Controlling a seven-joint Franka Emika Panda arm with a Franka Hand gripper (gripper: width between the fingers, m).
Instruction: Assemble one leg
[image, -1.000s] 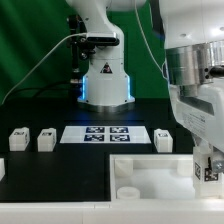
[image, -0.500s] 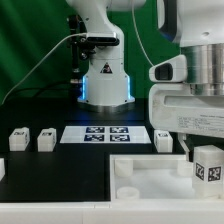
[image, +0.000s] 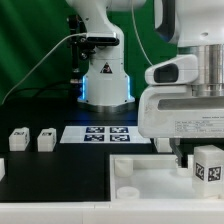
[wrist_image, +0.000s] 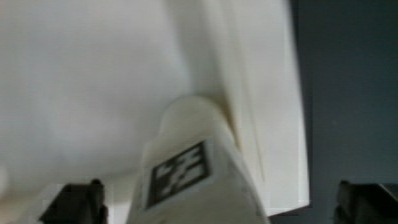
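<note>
Now the hand (wrist_image: 222, 205) gapes wide around the leg (wrist_image: 183, 165), fingers (wrist_image: 73, 203) apart.

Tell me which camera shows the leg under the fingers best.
The exterior view: the leg stands upright on the white board, tag facing the camera. The wrist view shows its blurred, tagged side between the open fingers.

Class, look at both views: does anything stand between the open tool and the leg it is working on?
Nothing visible does. In the wrist view the leg stands between the open tool's fingertips with nothing in between, against the white board.
</note>
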